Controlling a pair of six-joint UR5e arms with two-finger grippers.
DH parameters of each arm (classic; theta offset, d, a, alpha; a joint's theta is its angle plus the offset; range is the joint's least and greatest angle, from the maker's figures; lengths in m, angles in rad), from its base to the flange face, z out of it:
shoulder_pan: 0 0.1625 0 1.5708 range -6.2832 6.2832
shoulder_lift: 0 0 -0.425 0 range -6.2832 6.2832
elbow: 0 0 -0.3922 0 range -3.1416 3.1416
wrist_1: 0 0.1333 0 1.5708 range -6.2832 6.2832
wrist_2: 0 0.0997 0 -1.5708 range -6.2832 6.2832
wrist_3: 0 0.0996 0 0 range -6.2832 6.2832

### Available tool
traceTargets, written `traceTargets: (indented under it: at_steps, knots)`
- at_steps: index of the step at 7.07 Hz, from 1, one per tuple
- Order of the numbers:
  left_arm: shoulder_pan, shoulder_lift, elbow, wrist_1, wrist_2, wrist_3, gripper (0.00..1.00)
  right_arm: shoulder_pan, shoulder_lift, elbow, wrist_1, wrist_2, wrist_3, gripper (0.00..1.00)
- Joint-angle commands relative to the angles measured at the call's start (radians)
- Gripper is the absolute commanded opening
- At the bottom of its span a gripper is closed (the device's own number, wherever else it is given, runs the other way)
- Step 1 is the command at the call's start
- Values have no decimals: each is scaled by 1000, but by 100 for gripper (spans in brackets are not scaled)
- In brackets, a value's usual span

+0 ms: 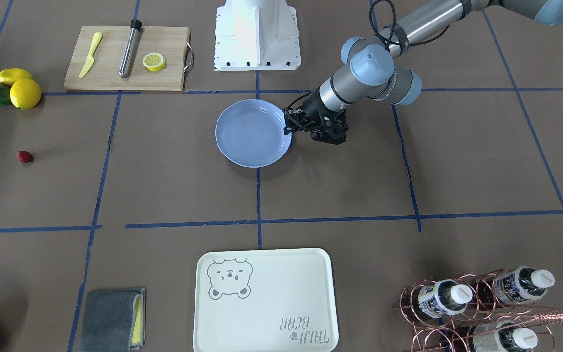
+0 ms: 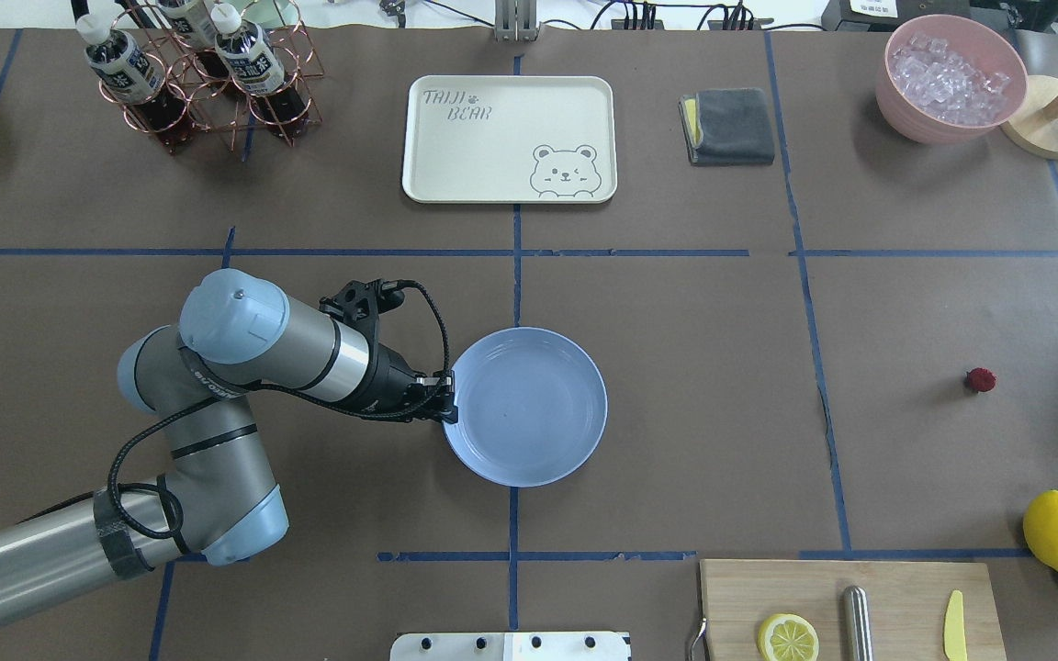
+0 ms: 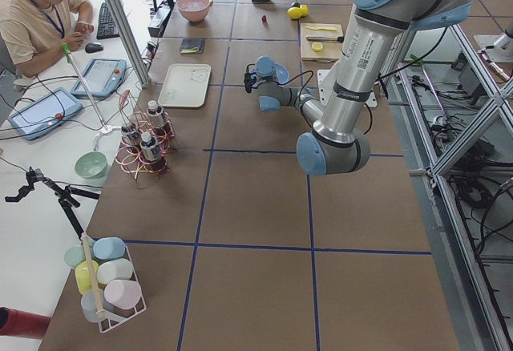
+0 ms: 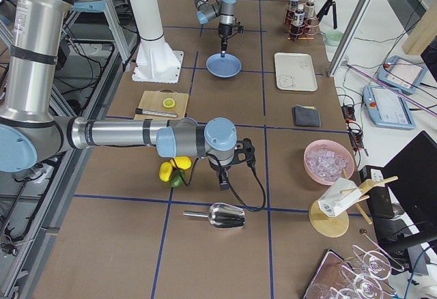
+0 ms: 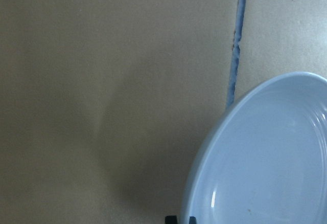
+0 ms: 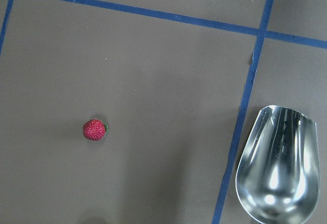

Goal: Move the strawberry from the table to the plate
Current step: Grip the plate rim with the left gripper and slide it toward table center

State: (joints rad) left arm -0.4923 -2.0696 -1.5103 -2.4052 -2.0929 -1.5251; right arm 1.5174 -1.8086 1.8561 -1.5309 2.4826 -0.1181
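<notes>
The strawberry (image 2: 980, 379) lies on the tabletop (image 2: 722, 413), well apart from the plate (image 2: 529, 408), off to its right on the robot's right side. The left gripper (image 2: 442, 397) is at the plate's left rim; it is closed on the rim. The right gripper (image 4: 223, 180) hangs far right of the plate, and I cannot tell whether it is apart or together.

Fixed cams are bright and even, soft light from above, so the shadow on the counter (image 2: 694, 413) under the left pincer (image 2: 444, 397) is pretty faint. Left wrist view's the bad one: dim, yellowish, mushy focus, a big soft shadow ahead of the pincer, and one tiny glare streak on the plate (image 5: 265, 157) right by its tips. Right wrist view's crisp, though the metal scoop (image 6: 276, 168) throws hot reflections.
</notes>
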Motion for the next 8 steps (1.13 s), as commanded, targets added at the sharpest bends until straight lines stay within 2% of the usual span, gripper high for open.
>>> traceTargets:
  at_steps: [1, 6, 7, 8]
  knots:
    - [0, -6, 19, 3, 7, 3, 0, 0, 0, 2, 0, 1, 0, 100]
    - [-3, 3, 16, 3, 10, 3, 2, 0, 0, 2, 0, 1, 0, 100]
    - [-3, 3, 15, 3, 10, 3, 14, 0, 0, 0, 0, 1, 0, 100]
    - [-3, 3, 12, 3, 10, 3, 45, 0, 0, 0, 0, 1, 0, 100]
